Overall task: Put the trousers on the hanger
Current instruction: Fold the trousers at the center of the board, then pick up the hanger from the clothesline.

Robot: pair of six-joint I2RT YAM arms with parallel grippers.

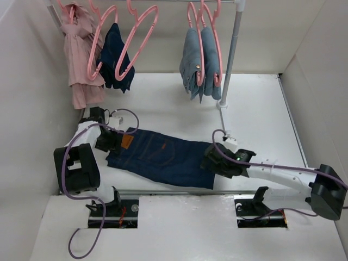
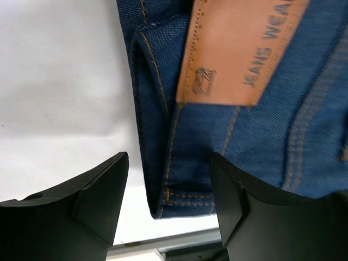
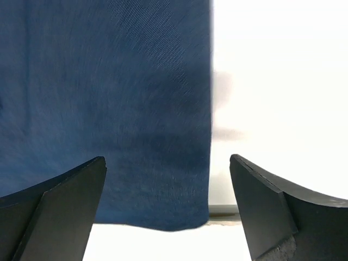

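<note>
The dark navy trousers [image 1: 160, 156] lie flat across the table, the tan patch [image 1: 126, 142] at the left end. My left gripper [image 1: 107, 140] is open at the waistband. In the left wrist view its jaws stand apart on either side of the waistband corner [image 2: 174, 190], with the tan patch [image 2: 239, 49] just beyond. My right gripper [image 1: 211, 162] is open at the leg end. In the right wrist view the hem corner [image 3: 179, 206] lies between its spread jaws. An empty pink hanger [image 1: 137, 38] hangs on the rail at the back.
The rail also holds a pink garment [image 1: 80, 54], a small dark navy garment [image 1: 115, 54] and light-blue jeans [image 1: 202, 61] on pink hangers. The rack's grey pole [image 1: 230, 54] stands at the back right. White walls enclose the table on both sides.
</note>
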